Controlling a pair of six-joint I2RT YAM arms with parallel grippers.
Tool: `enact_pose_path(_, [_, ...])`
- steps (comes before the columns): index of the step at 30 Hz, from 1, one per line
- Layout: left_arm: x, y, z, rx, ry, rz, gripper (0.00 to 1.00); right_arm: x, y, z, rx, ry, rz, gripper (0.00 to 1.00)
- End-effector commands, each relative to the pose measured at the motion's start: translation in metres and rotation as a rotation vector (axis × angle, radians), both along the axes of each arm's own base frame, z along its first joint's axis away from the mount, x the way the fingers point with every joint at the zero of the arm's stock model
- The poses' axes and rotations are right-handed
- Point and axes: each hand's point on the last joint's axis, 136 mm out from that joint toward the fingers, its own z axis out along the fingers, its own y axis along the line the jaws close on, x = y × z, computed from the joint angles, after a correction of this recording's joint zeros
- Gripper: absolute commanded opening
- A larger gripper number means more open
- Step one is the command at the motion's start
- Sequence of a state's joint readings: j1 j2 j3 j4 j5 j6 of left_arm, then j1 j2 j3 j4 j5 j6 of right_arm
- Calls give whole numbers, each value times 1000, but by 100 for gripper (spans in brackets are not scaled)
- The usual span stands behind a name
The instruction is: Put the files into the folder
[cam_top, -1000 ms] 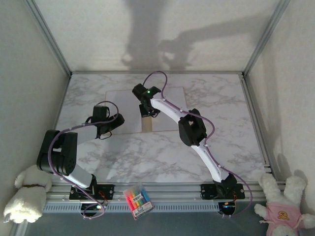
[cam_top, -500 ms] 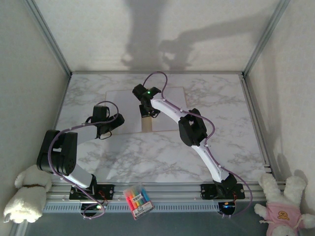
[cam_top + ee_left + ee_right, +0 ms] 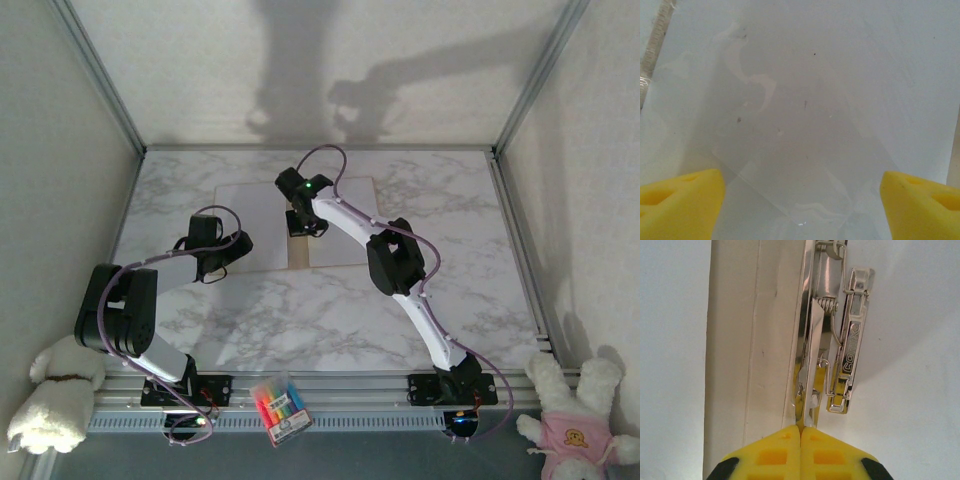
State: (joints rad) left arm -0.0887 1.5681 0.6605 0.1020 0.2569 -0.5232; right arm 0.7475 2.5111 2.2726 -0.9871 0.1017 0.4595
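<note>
At the middle of the counter (image 3: 300, 320) the folder (image 3: 297, 256) is laid open, its tan spine showing between the white linings of both leaves. The right hand (image 3: 801, 432) is held over the spine, fingertips pressed together at the near end of a metal clip (image 3: 837, 340). The left hand (image 3: 800, 202) is spread wide above the left leaf.
</note>
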Motion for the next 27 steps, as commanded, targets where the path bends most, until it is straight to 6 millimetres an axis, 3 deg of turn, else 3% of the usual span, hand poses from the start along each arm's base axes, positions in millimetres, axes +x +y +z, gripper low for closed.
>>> enact_pose_path(1, [-31,5,-34,15,160,5,83,-12,-49,-50,-175,121,-48,0])
enact_pose_path(8, [-30,4,-34,14,158,3,83,-5,-51,-37,-198,90,-35,0])
enact_pose_path(27, [-29,4,-34,15,161,3,83,-18,-54,-70,-227,151,-33,0])
